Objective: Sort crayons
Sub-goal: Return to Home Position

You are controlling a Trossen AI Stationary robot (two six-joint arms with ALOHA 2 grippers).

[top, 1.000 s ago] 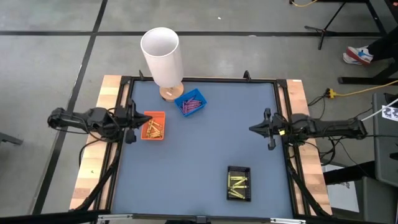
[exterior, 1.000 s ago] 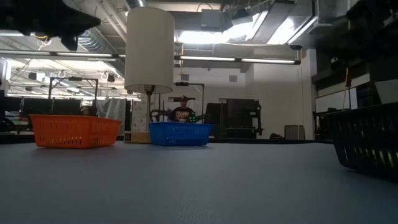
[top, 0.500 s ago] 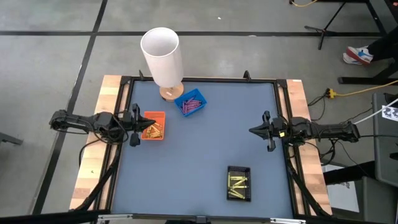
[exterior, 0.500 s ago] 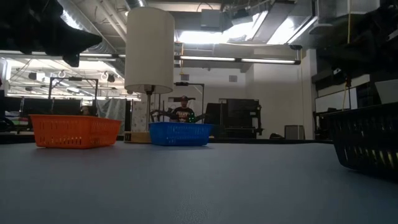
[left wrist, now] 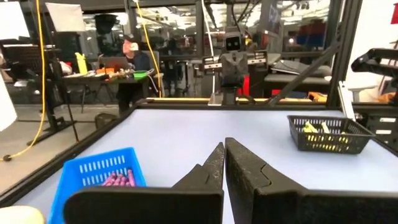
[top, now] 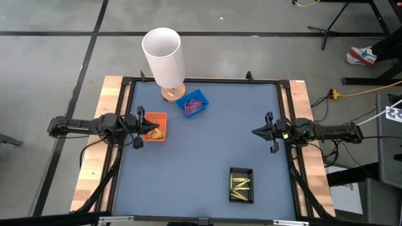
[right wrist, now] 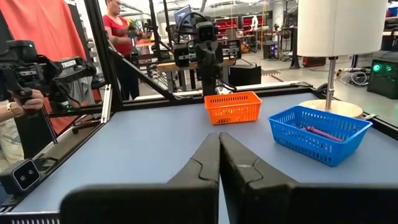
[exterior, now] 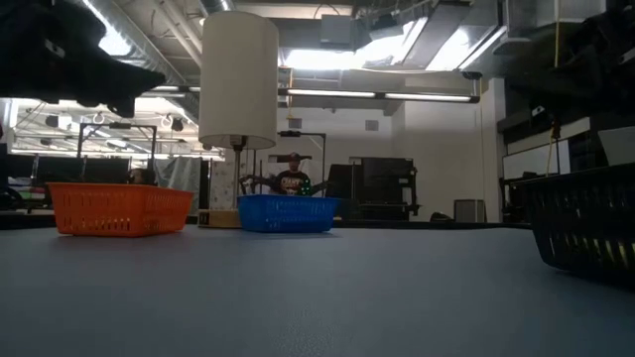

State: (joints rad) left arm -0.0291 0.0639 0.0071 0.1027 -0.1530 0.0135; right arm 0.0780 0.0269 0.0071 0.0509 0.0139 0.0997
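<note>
Left arm has stretched out flatter over the last second. The left hand (top: 145, 125) is closed and empty at the orange tray (top: 161, 116). The right hand (top: 256, 131) is closed too, parked opposite. All the crayons (top: 239, 186) I can spot sit in the trays, none on the surface (top: 201, 157). Sorting looks done to me.

Crayons (top: 240, 186) lie in trays (top: 241, 169) on the table (top: 207, 147).

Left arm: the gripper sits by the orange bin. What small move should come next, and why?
Probably draw the left gripper back toward the left edge of the mat. It is shut and empty by the orange bin; the crayons show only inside it, the blue bin and the black bin, none loose, and the right gripper waits shut at the right edge.
</note>
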